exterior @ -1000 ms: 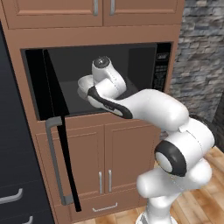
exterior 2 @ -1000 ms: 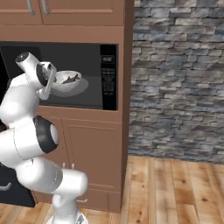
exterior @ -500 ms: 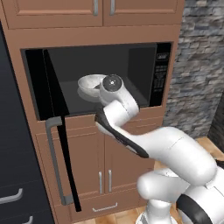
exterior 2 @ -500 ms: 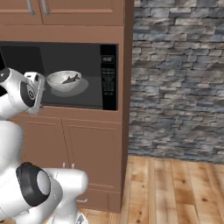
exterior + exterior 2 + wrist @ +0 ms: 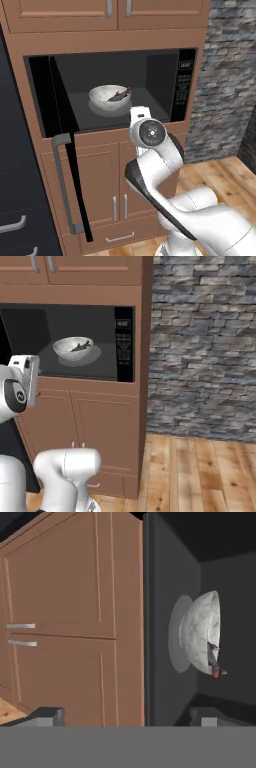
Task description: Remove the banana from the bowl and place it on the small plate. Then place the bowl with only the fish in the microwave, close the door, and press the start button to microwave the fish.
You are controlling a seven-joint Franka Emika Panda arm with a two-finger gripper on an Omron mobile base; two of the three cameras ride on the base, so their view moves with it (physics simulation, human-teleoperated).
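The white bowl (image 5: 106,95) sits on the floor of the open microwave (image 5: 161,70), and the dark fish (image 5: 120,95) lies in it. The right base view shows the same bowl (image 5: 71,347) and fish (image 5: 81,346) left of the button strip (image 5: 124,342). The black door (image 5: 70,150) swings out to the left, its grey bar handle (image 5: 62,186) facing outward. My gripper (image 5: 131,716) is open and empty, outside the cavity and in front of its opening, pointing toward the bowl (image 5: 202,632). My wrist (image 5: 148,133) hangs in front of the cabinet. The banana and small plate are out of view.
Brown wooden cabinet doors (image 5: 100,190) stand below the microwave, more cabinets (image 5: 107,12) above. A stone wall (image 5: 205,341) rises to the right over a wooden floor (image 5: 200,471). A dark appliance front (image 5: 15,200) fills the far left.
My hand has drawn back out of the microwave cavity and is now in front of its opening. The bowl with the fish stays inside. The jaws remain open.
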